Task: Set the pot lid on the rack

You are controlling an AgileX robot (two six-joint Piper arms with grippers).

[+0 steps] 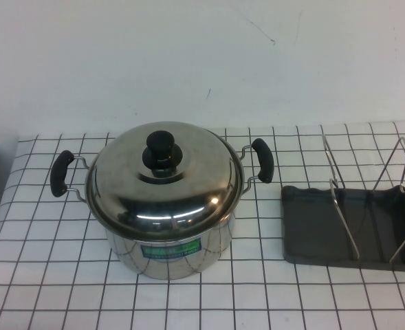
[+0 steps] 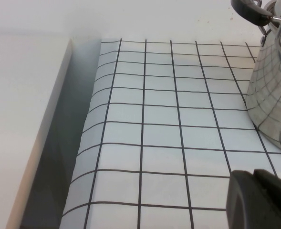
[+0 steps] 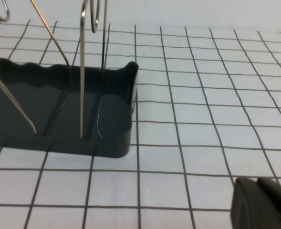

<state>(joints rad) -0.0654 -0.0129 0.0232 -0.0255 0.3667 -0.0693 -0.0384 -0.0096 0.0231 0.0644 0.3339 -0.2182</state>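
The pot lid (image 1: 188,185), domed shiny steel with a black knob (image 1: 161,152), sits closed on the steel pot (image 1: 171,251) left of centre in the high view. The rack (image 1: 312,227), a dark grey tray with upright wire loops (image 1: 343,206), stands empty to the pot's right. Neither gripper shows in the high view. My left gripper (image 2: 254,174) is shut and empty, high over the cloth to the left of the pot (image 2: 274,95). My right gripper (image 3: 257,181) is shut and empty, over the cloth beside the rack (image 3: 59,143).
A white cloth with a black grid (image 1: 257,289) covers the table. The pot's two black handles (image 1: 59,173) stick out sideways. A white wall rises behind. The cloth's left edge drops to a pale ledge (image 2: 26,119).
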